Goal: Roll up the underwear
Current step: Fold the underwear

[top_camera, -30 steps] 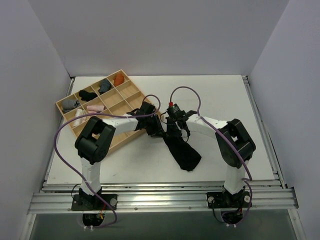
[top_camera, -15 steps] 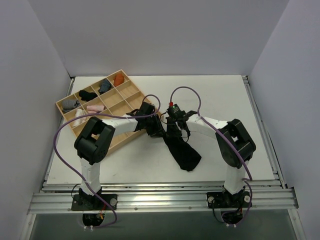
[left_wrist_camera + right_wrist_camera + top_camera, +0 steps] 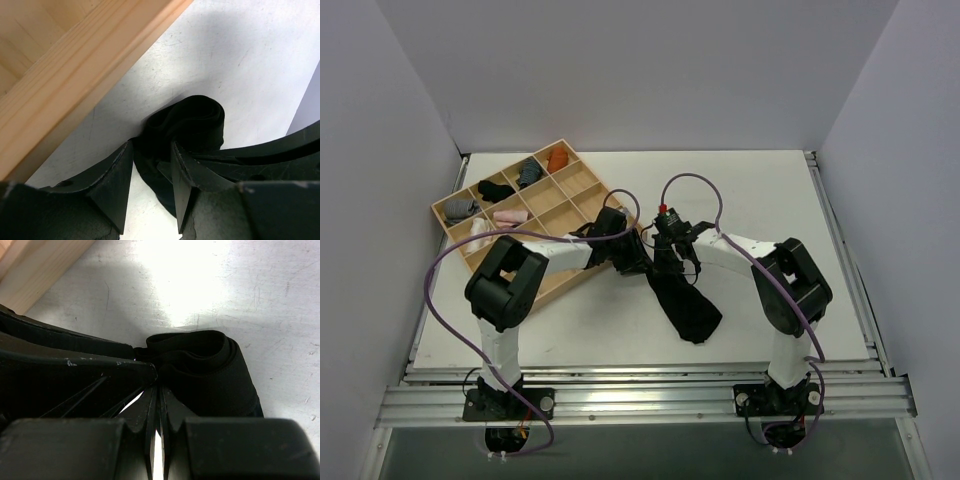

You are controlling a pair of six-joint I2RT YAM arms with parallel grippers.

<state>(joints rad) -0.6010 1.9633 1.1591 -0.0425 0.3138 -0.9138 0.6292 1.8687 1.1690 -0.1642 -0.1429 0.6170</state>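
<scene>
The underwear (image 3: pixel 686 302) lies on the bench (image 3: pixel 770 190), its far end rolled and just beside the wooden tray (image 3: pixel 588 168). Left end effector (image 3: pixel 151 147): released, jaws parted around the roll, tray wall close alongside. Right end effector (image 3: pixel 159 390): clenched, tips against the roll; whether fabric is pinched cannot be told

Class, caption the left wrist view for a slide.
Left end effector, jaws parted, at the rolled end of the black underwear beside a wooden tray.

Underwear (image 3: pixel 190 120) partly behind left claw (image 3: pixel 151 150)
</scene>
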